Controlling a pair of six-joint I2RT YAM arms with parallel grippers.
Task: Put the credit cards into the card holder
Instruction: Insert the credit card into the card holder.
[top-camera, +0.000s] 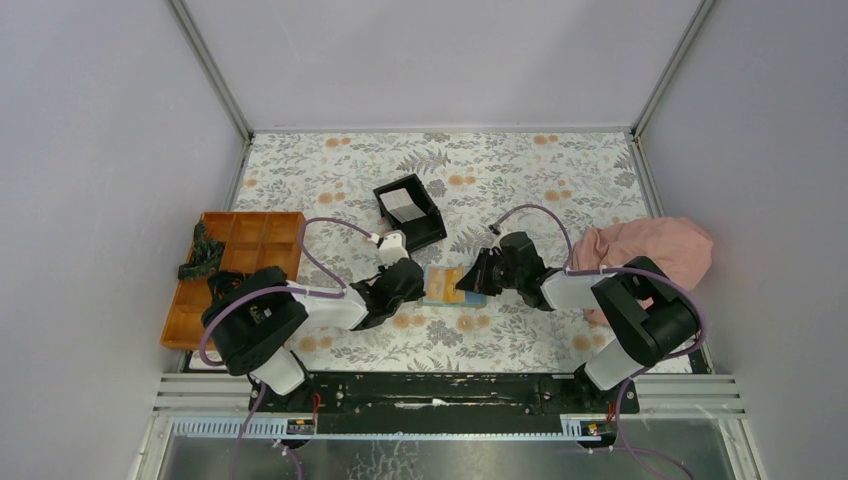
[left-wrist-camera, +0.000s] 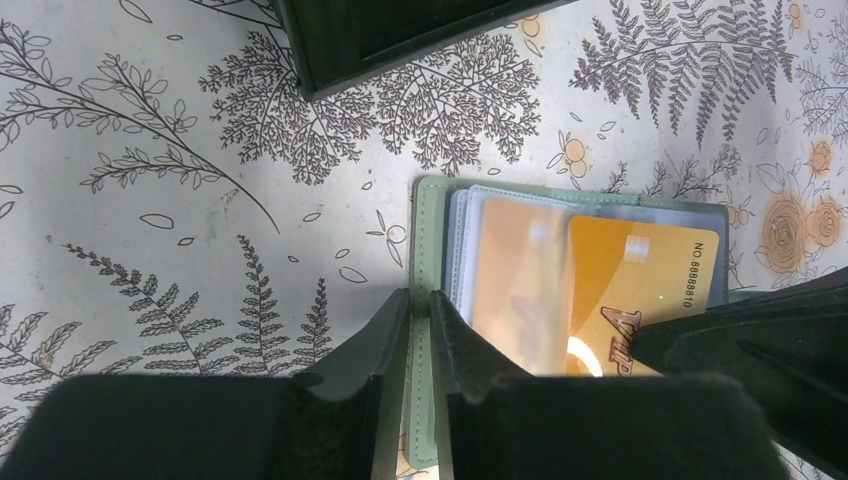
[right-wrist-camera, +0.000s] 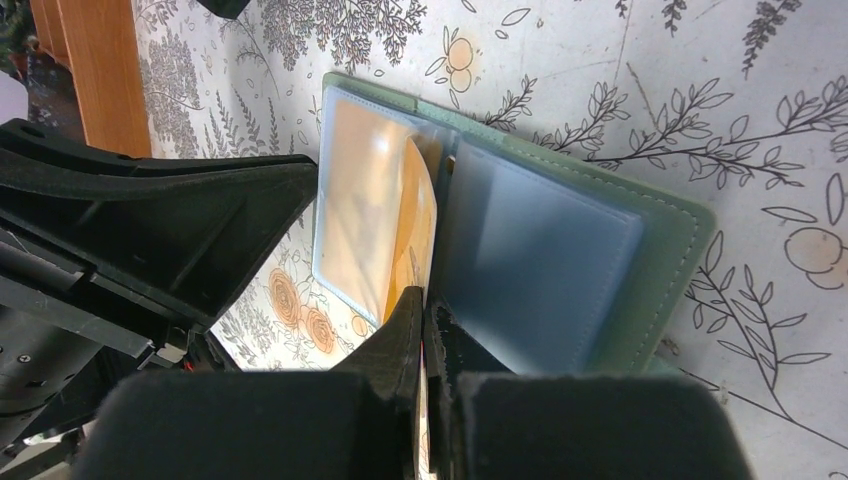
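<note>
The sage-green card holder (top-camera: 447, 285) lies open on the floral table between both grippers. My left gripper (left-wrist-camera: 420, 300) is shut on its green edge (left-wrist-camera: 425, 230). A gold card (left-wrist-camera: 640, 280) printed with a number sits partly in a clear sleeve. My right gripper (right-wrist-camera: 428, 305) is shut on that gold card (right-wrist-camera: 415, 220), which bends upright by the light blue inside face (right-wrist-camera: 540, 260). In the top view the left gripper (top-camera: 420, 283) and right gripper (top-camera: 472, 280) meet at the holder. A pale grey-white card (top-camera: 404, 206) lies in the black box.
The black open-top box (top-camera: 410, 212) stands just behind the holder and shows in the left wrist view (left-wrist-camera: 380, 30). An orange divided tray (top-camera: 240, 260) sits at the left. A pink cloth (top-camera: 650, 250) lies at the right by the wall.
</note>
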